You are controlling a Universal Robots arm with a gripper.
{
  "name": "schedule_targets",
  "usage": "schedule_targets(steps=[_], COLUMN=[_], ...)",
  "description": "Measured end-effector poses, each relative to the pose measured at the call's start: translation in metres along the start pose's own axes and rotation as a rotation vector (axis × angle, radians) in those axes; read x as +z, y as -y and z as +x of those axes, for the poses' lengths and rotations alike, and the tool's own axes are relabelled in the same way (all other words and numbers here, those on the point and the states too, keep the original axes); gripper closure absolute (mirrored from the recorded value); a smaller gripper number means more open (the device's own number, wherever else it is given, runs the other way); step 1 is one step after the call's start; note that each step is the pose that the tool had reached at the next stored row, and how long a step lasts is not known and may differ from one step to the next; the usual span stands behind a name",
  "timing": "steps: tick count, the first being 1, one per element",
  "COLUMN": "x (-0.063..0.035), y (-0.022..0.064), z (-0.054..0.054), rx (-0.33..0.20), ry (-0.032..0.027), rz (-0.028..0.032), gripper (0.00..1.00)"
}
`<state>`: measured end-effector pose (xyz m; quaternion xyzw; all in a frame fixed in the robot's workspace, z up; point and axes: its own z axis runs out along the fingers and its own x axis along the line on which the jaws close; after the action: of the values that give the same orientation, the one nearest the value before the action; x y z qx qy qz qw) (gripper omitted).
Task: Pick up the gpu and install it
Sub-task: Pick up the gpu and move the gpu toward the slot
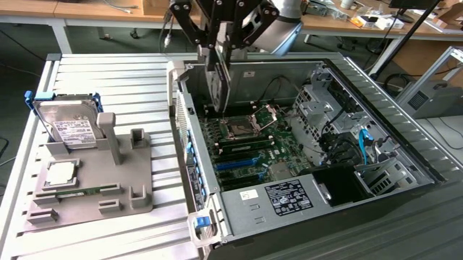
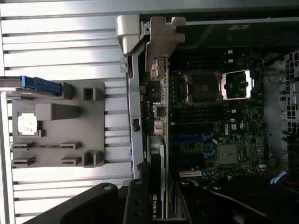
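the open computer case (image 1: 250,208) takes up the half of the bench (image 1: 116,76) on the exterior view's right, lying on its side with the motherboard (image 1: 253,143) facing up. its walls stand up all round. the wall nearest the bench's middle is a tall metal edge with slot openings, and drive cages and cables crowd the opposite side. over the board, the middle of the case is open from above. a grey fixture (image 1: 134,179) sits near the bench edge on the exterior view's left, carrying a hard drive (image 1: 69,127), well apart from the case.

the gpu (image 1: 217,81) hangs on edge from the gripper (image 1: 219,46), over the far end of the case just inside that tall wall, its lower edge still well above the board near the cpu socket (image 1: 237,129). in the wrist view the card (image 2: 159,154) runs straight out from the gripper (image 2: 145,198), edge-on alongside the case wall, with its silver bracket (image 2: 161,44) at the far end beside the case corner.

the jaws stand part-way closed, pressed on the card's two faces at its upper end, and the gpu is held clear of the bench.
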<state>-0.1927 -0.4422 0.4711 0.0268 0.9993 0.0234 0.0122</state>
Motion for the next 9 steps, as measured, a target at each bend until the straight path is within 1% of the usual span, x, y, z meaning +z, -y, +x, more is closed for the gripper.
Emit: schedule_targets(steps=[9], x=[0.0011], y=[-0.0022], z=[-0.041], rx=[0.0], ry=[0.0], rz=[0.0], gripper=[0.73])
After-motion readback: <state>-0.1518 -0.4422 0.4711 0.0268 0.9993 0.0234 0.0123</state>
